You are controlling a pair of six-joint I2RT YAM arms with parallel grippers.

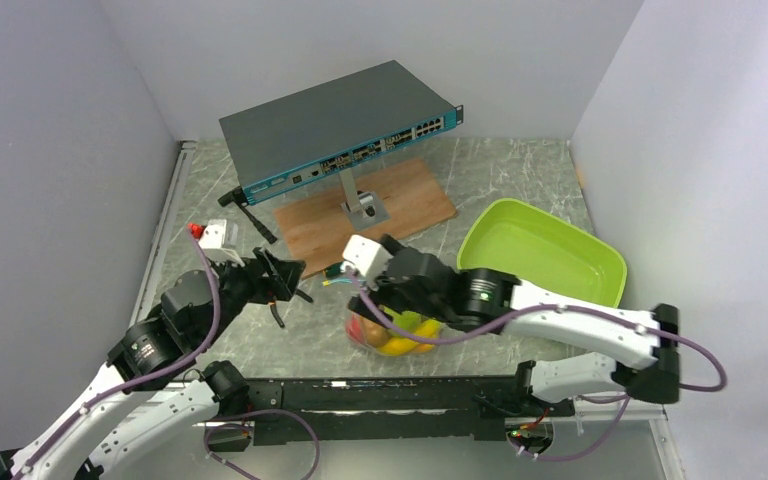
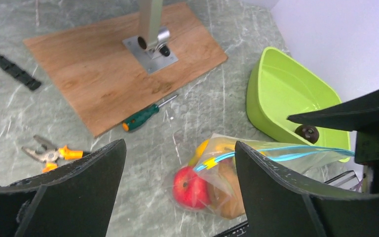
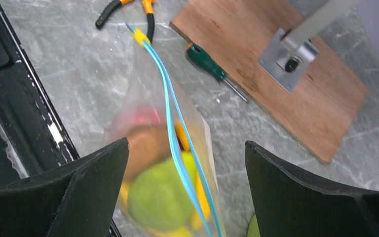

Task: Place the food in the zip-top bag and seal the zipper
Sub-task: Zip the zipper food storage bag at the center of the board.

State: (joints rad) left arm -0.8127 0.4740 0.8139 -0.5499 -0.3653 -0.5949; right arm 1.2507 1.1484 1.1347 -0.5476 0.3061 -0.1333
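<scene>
Lying nearest the arms' bases, just beyond the black mounting rail (image 1: 380, 385), was the small clear crinkly zip-top bag (image 1: 400, 335), holding a red apple (image 2: 190, 186), a green pear (image 3: 158, 197) and yellow pieces (image 1: 400, 347). Its thin teal-blue zipper (image 3: 170, 118) ran along the mouth to a yellow tab (image 3: 139, 35); whether it was pressed shut throughout could not be told. The right hand (image 3: 185, 148) hovered directly above the strip, fingers spread wide and empty. The left hand (image 2: 178, 145), equally spread and empty, hung just left of the bag.

Sealing well would likely mean one hand steadying the tabbed end while the other pinched along the strip.

Farther back on the grey marbled worktop (image 1: 500, 170) lay a green-handled screwdriver (image 2: 140, 118), orange-handled pliers (image 2: 49, 154), and a wooden board (image 2: 94, 74) whose metal post (image 2: 150, 19) carried a grey network switch (image 1: 330, 130). A lime-green plastic tray (image 2: 276, 94) appeared to hold one dark brown round piece (image 2: 307, 132). Plain white walls (image 1: 50, 150) enclosed everything.
</scene>
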